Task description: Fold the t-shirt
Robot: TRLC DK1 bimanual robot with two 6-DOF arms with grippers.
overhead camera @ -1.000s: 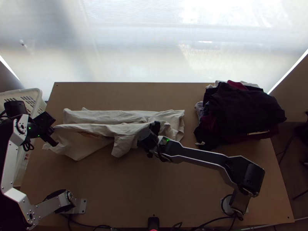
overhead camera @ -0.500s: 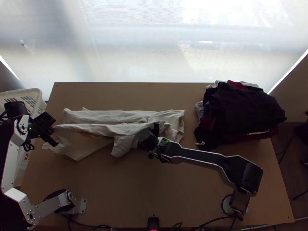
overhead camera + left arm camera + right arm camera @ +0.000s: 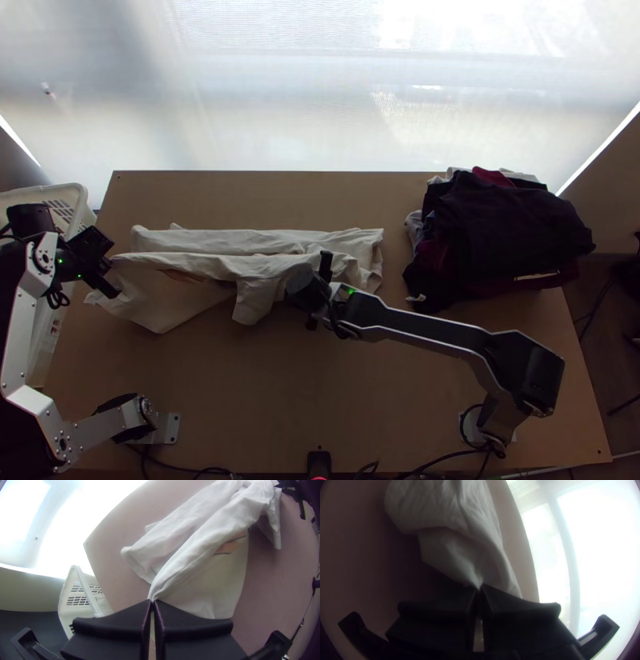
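My left gripper (image 3: 114, 290) is at the t-shirt's left end in the top view. The white t-shirt (image 3: 208, 240) lies lengthwise on the table, loosely folded over with long creases, an orange print partly showing. In the left wrist view my left gripper (image 3: 152, 602) is shut on a gathered edge of the t-shirt (image 3: 213, 530). Over the shirt's right part stands my right gripper (image 3: 323, 268). In the right wrist view the right gripper (image 3: 480, 587) is shut on a pinched fold of the t-shirt (image 3: 453, 546), with cloth draping from its fingertips.
A pile of dark, red and white clothes (image 3: 504, 232) lies at the table's right back. A white slotted basket (image 3: 70, 196) stands beyond the left edge. The wooden table (image 3: 264, 400) shows bare in front of the shirt. A small black device (image 3: 319, 462) sits at the near edge.
The right arm's elbow has shifted right and toward the near edge, its gripper slightly right. The left gripper has moved up the picture a little, the shirt's left end shifting with it.
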